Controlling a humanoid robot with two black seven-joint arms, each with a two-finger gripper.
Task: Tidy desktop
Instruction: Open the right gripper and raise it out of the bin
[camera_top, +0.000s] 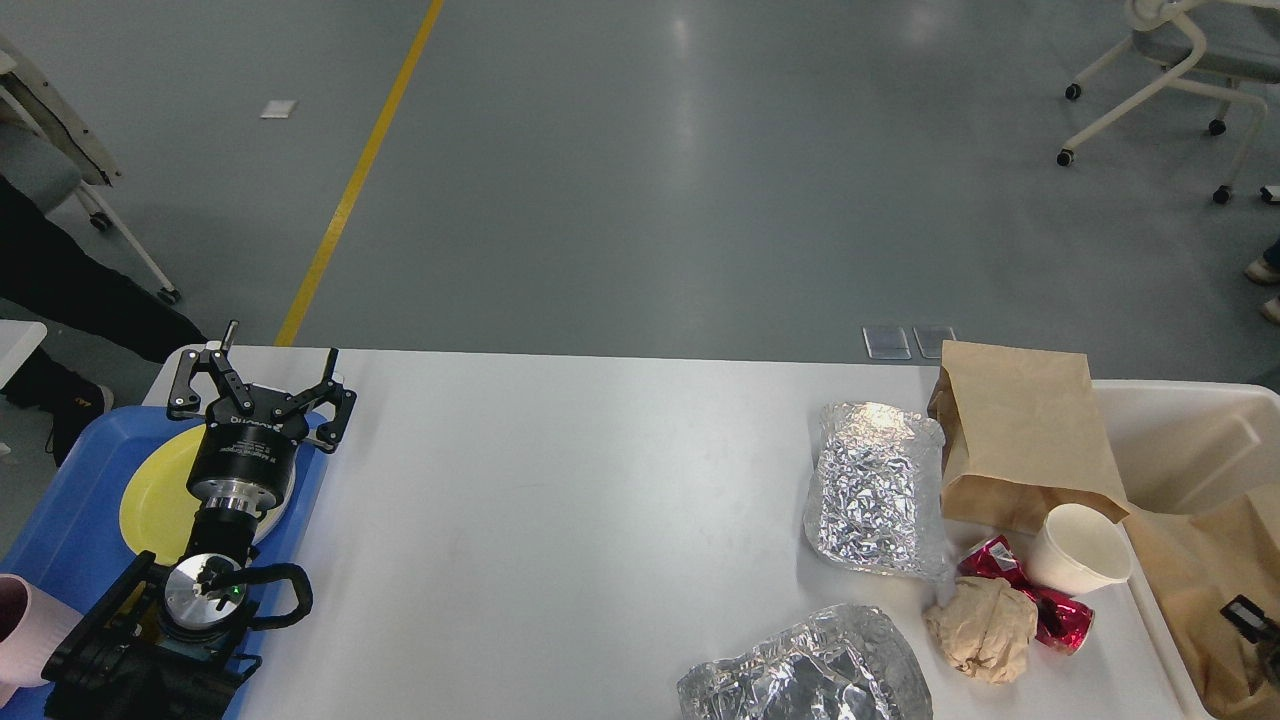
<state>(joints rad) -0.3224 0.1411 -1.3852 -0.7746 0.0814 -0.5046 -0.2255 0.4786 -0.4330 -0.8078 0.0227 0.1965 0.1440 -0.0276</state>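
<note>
1. My left claw (258, 385) hangs spread wide, empty, above a yellow plate (160, 490) on the blue tray (60, 520).
2. The white table (560, 500) fills the foreground — foil packets (878, 490) and a paper bag (1020, 440) lie at its right.
3. Right claw — mostly out of sight.

White lettering is showing on the black body of the left hand (258, 392), but it is appearing too small to read. Nothing else is bearing legible text.
</note>
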